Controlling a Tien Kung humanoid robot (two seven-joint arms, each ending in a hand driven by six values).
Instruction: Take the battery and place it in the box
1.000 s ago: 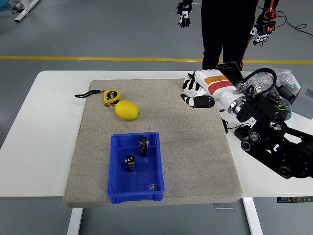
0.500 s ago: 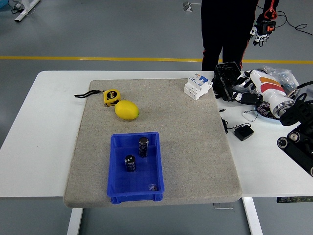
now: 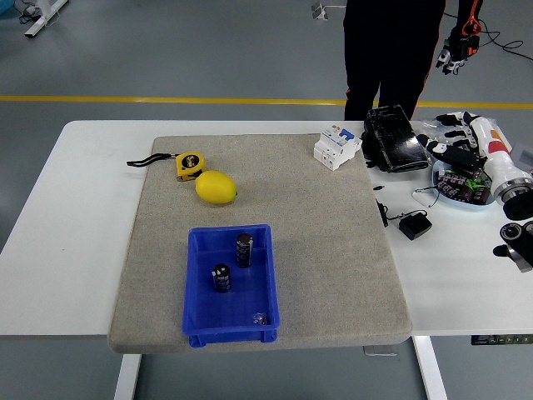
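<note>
My right hand (image 3: 456,142) sits at the far right of the white table (image 3: 75,225), well right of the blue box (image 3: 231,285), its fingers spread loosely and holding nothing, above a plate of small parts (image 3: 463,185). Just left of the hand lies a black case (image 3: 391,138), then a white breaker (image 3: 336,147). A black adapter (image 3: 414,225) lies nearer me. Two batteries stand inside the box: one (image 3: 243,249) toward its far wall, one (image 3: 221,277) near its centre. Beyond the box, on the grey mat (image 3: 333,250), are a lemon (image 3: 216,187) and a yellow tape measure (image 3: 189,165). A person (image 3: 391,50) stands at the far side, one gloved hand (image 3: 456,52) raised clear of the table.
</note>
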